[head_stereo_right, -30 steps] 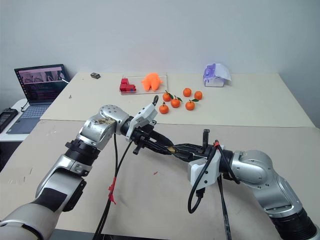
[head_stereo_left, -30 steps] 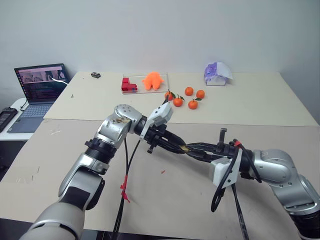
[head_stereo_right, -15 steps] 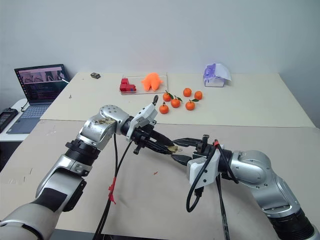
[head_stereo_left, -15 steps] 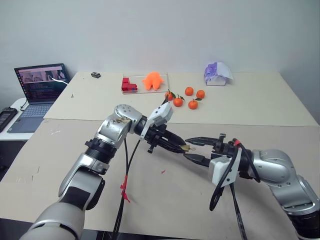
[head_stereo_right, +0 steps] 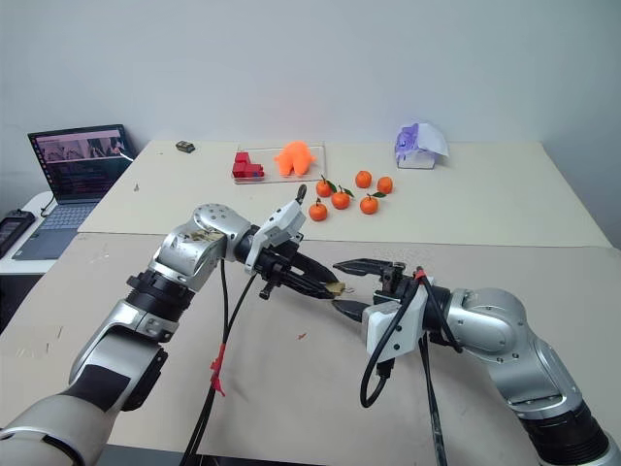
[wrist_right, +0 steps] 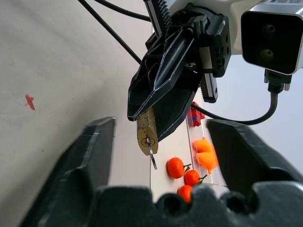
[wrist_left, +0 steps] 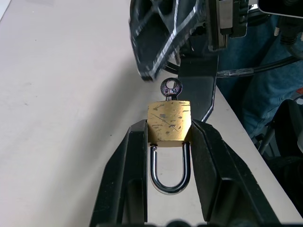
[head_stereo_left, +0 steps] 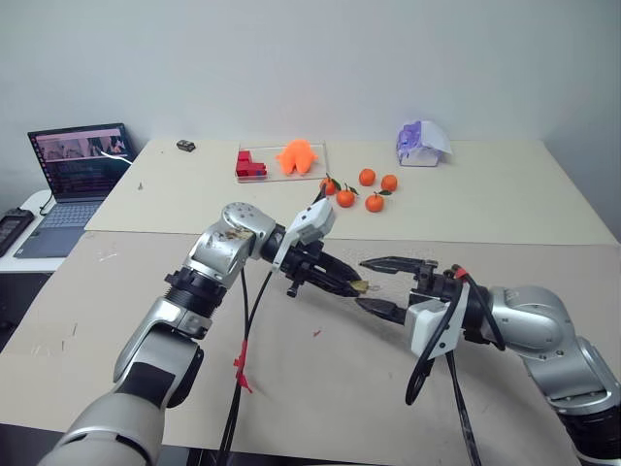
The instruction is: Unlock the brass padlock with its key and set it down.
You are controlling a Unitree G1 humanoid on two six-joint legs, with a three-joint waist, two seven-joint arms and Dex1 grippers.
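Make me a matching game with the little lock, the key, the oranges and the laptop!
Things:
1. brass padlock
2. key
3. oranges
4. laptop

Places:
A. sticking out of the lock's body
B. on the far table, near the middle
C. pinched in the left gripper
D. far left, screen lit

Pairs: 1-C, 2-A, 3-B, 4-D

Padlock held between the two grippers, above the table

The brass padlock (wrist_left: 169, 120) sits clamped in the left gripper (head_stereo_left: 351, 283), the key (wrist_left: 171, 89) projecting toward the spread right gripper (head_stereo_left: 376, 284); oranges (head_stereo_left: 360, 190) lie beyond.
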